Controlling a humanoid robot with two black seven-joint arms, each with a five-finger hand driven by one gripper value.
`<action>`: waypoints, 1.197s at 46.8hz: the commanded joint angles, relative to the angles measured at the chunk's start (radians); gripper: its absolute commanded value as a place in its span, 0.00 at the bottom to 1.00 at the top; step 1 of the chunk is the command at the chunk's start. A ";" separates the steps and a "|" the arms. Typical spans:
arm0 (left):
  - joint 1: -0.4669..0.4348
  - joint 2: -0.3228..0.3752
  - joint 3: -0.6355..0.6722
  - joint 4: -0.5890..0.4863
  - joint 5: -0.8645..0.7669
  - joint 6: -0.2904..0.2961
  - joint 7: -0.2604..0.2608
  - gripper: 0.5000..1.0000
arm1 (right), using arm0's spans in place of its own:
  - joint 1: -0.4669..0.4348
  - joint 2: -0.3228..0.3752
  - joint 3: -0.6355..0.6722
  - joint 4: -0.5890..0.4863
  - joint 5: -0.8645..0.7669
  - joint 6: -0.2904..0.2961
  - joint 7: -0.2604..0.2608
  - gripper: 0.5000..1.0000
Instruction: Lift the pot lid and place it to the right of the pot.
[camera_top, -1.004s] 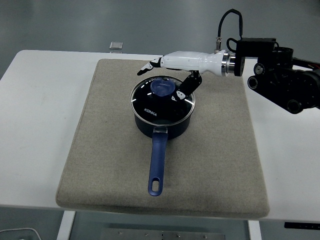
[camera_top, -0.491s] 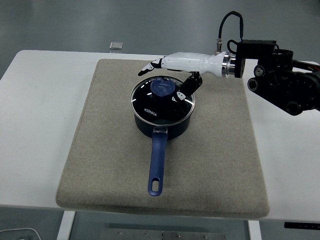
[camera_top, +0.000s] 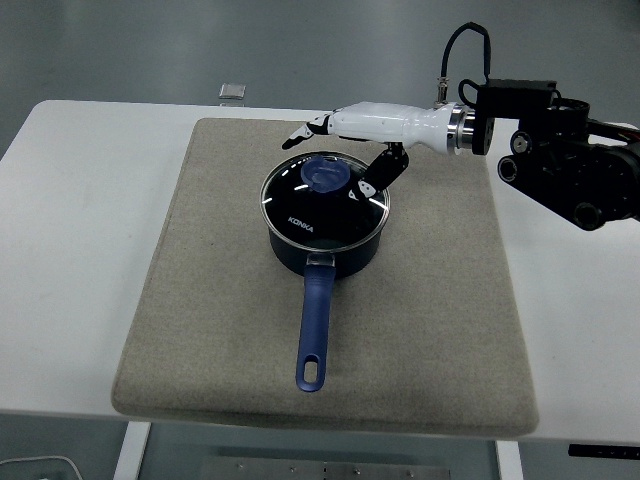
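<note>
We are at the approach step: the right hand (camera_top: 350, 130) hovers with fingers (camera_top: 303, 133) spread, holding nothing. The lid (camera_top: 325, 197) sits on the pot (camera_top: 325, 245). Next, we lower onto the knob (camera_top: 325, 174) and grip.

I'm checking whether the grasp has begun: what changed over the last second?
The right robot hand shifted slightly to the right above the pot lid; its fingers are spread and hold nothing. Nothing was taken hold of or let go. The lid sits on the pot as before, its blue knob untouched, and the pot has not moved on the mat.
</note>
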 joint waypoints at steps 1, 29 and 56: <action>0.000 0.000 -0.001 0.000 0.000 0.000 0.000 1.00 | 0.001 0.000 0.000 0.000 -0.002 0.001 0.000 0.79; 0.000 0.000 0.001 0.000 0.000 0.000 0.000 1.00 | -0.011 0.002 0.000 0.002 -0.002 0.001 0.000 0.78; 0.000 0.000 0.001 0.000 0.000 0.000 0.000 1.00 | -0.019 0.009 0.001 0.000 -0.002 -0.001 0.000 0.69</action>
